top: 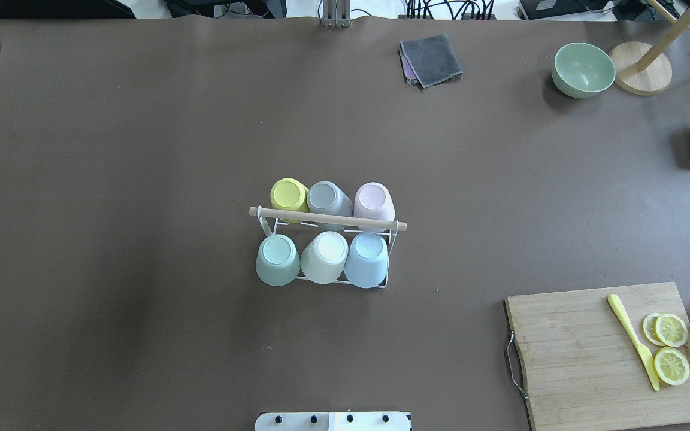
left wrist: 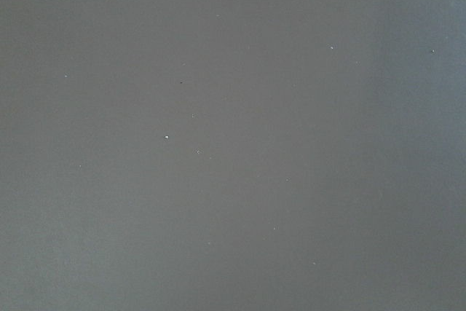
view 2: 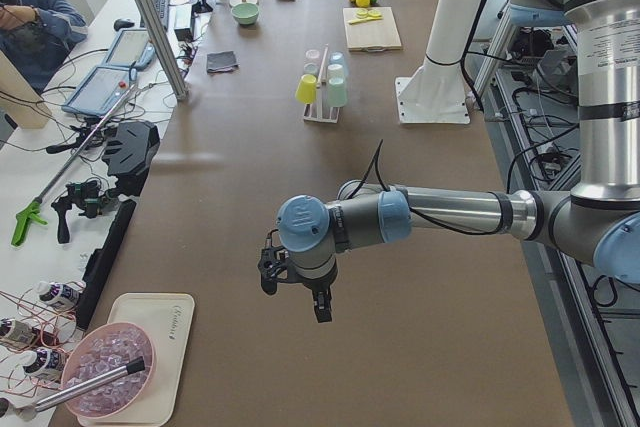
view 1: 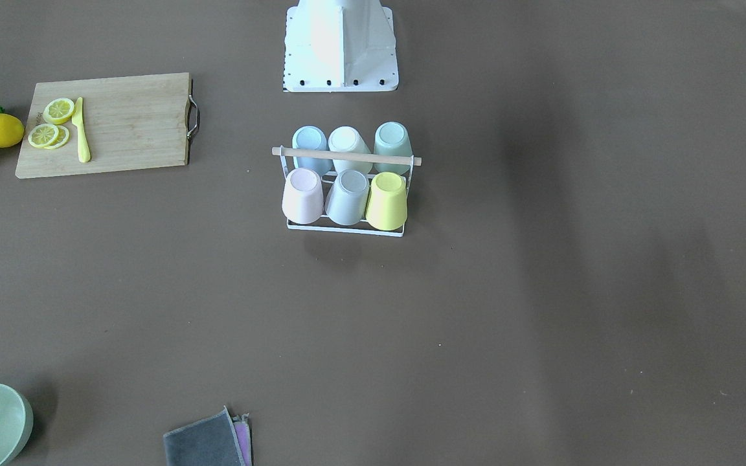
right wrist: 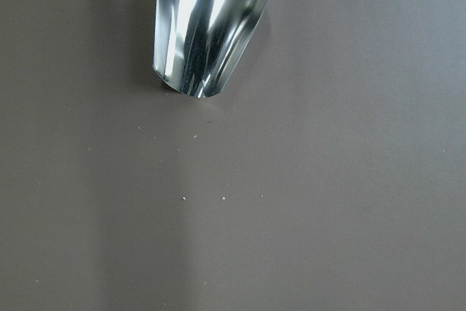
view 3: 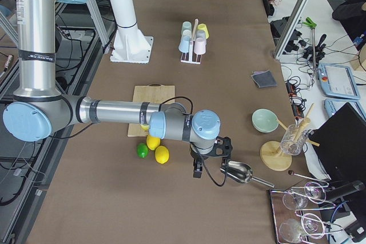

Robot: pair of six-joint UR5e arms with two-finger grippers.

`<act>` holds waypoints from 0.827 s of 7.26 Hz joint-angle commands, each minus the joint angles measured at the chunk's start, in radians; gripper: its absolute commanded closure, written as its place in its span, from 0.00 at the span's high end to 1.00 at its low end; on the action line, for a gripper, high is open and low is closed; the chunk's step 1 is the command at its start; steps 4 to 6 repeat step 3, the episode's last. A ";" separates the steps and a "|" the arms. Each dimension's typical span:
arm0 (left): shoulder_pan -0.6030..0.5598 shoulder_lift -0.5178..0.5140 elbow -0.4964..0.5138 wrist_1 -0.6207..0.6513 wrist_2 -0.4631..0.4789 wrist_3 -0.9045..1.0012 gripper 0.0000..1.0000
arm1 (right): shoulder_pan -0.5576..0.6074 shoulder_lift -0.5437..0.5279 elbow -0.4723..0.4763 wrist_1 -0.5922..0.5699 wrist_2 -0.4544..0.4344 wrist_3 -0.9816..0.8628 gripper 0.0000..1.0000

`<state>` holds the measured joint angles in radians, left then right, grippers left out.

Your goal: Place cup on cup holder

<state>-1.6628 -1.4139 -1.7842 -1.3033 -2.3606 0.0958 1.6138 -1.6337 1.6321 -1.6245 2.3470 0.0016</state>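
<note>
At table centre stood the holder (top: 327, 218), six upturned cups (top: 331, 248) on it. Overhead, the board (top: 584, 359) lay at its four o'clock. The left gripper (view 2: 320, 307) and right gripper (view 3: 198, 171) hung well apart from it, the right seemingly beside a scoop (right wrist: 207, 27). Both stood fully open.

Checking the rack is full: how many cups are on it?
6, upside down on the rack: yellow cup, grey cup, pink cup in the far row; green cup, white cup, blue cup nearer the robot.
</note>
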 commanded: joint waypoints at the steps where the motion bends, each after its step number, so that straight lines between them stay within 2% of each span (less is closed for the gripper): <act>1: 0.000 0.004 0.003 -0.011 0.000 -0.001 0.98 | 0.000 0.000 0.000 0.000 0.000 0.000 1.00; 6: 0.000 0.012 -0.003 -0.011 -0.003 0.001 0.98 | 0.000 0.000 0.000 0.000 0.000 0.000 1.00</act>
